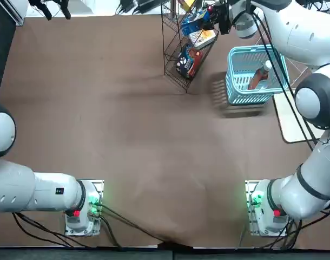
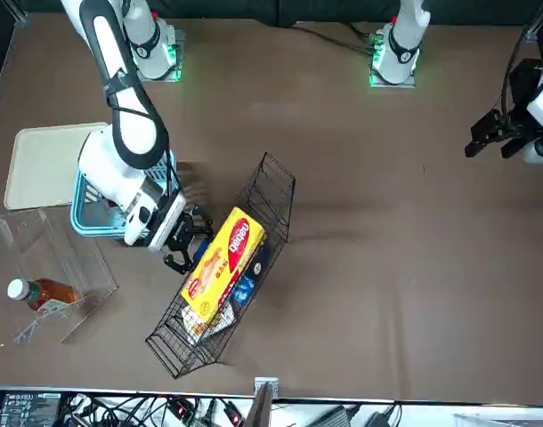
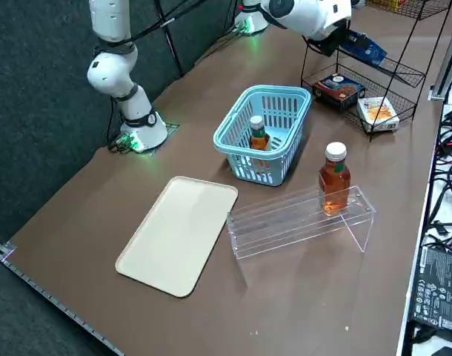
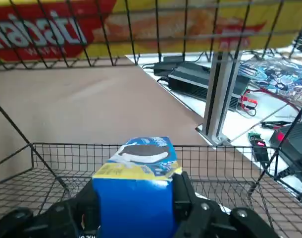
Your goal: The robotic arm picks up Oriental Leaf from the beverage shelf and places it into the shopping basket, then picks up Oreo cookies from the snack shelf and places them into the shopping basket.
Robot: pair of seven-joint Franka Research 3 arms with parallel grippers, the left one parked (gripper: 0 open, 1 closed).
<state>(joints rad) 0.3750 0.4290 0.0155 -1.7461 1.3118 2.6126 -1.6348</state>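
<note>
My right gripper [image 4: 135, 191] reaches into the snack shelf [image 1: 182, 54], a black wire rack. Its fingers [image 4: 183, 191] press both sides of the blue Oreo cookies pack [image 4: 138, 163], which sits over a middle tier. In the right side view the gripper [image 3: 336, 41] holds the pack [image 3: 364, 47] at the rack's side nearest the basket. An Oriental Leaf bottle [image 3: 258, 134] with amber tea and a white cap stands inside the turquoise shopping basket [image 3: 289, 100]. A similar bottle [image 3: 334, 179] stands on the clear beverage shelf [image 3: 285, 219].
A yellow-and-red pack [image 2: 225, 260] lies on the rack's top tier; a dark red-blue pack [image 3: 339, 86] and a yellow-white pack [image 3: 378, 111] sit lower down. A beige tray [image 3: 180, 233] lies beside the basket. Cables and electronics [image 3: 437, 282] line the table's far edge.
</note>
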